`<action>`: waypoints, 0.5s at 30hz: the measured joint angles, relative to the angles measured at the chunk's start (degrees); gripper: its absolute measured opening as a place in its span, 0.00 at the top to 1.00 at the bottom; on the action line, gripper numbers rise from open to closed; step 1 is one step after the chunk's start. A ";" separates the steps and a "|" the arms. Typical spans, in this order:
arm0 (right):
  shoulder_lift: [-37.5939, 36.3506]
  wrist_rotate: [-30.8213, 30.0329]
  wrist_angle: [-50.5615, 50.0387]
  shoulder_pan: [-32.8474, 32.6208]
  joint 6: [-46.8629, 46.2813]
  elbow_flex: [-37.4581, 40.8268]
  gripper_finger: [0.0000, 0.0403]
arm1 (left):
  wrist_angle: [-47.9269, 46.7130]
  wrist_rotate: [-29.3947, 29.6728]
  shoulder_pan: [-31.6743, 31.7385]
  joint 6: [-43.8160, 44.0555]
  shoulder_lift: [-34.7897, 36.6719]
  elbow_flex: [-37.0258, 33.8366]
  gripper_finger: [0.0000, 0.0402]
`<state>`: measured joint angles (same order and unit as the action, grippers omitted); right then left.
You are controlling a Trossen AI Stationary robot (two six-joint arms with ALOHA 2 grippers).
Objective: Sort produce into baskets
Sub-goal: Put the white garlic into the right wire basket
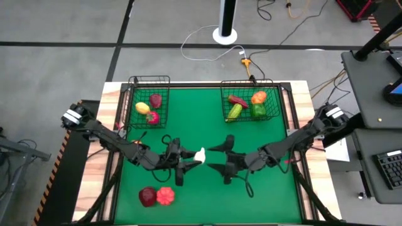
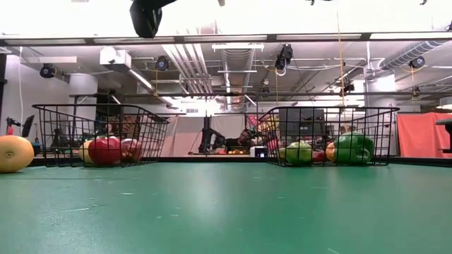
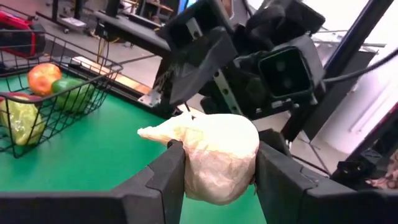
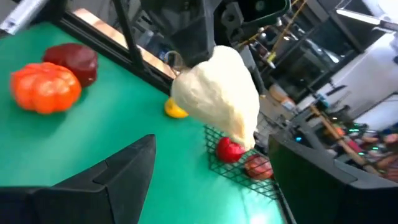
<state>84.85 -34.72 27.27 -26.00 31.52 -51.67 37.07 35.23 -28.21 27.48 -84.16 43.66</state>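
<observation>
White garlic (image 3: pixel 217 155) clamped between left gripper (image 3: pixel 219 163) fingers, mid-table.

white produce (image 3: pixel 217 158): held mid-table | 2 baskets (image 1: pixel 149 100) (image 1: pixel 250 100): part-filled, far edge

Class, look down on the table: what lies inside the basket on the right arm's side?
The right basket holds a dark red piece, an orange one, a light green one and a green pepper. Anything beneath them is hidden.

Green table mat (image 1: pixel 201 125), keyboard (image 1: pixel 389 168)
</observation>
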 joint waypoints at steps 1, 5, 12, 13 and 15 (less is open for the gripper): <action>0.63 -0.20 0.08 0.00 0.75 -0.78 0.26 | -0.04 0.13 0.01 0.05 -0.14 0.16 0.64; 3.29 -1.83 0.09 0.15 2.67 -3.77 0.26 | 0.02 0.21 0.30 0.07 -1.09 0.90 0.64; 5.78 -4.29 0.10 0.14 4.81 -5.67 0.29 | 0.37 0.19 0.57 0.03 -1.62 1.31 0.64; 5.88 -4.28 0.19 0.15 4.56 -5.73 0.30 | 0.30 0.19 0.57 0.04 -1.64 1.29 0.64; 5.89 -4.22 0.03 0.13 4.56 -5.83 0.33 | 0.31 0.19 0.60 0.04 -1.68 1.29 0.64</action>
<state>90.74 -38.94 27.29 -25.87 36.07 -57.50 37.38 35.42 -27.61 27.52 -85.84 44.95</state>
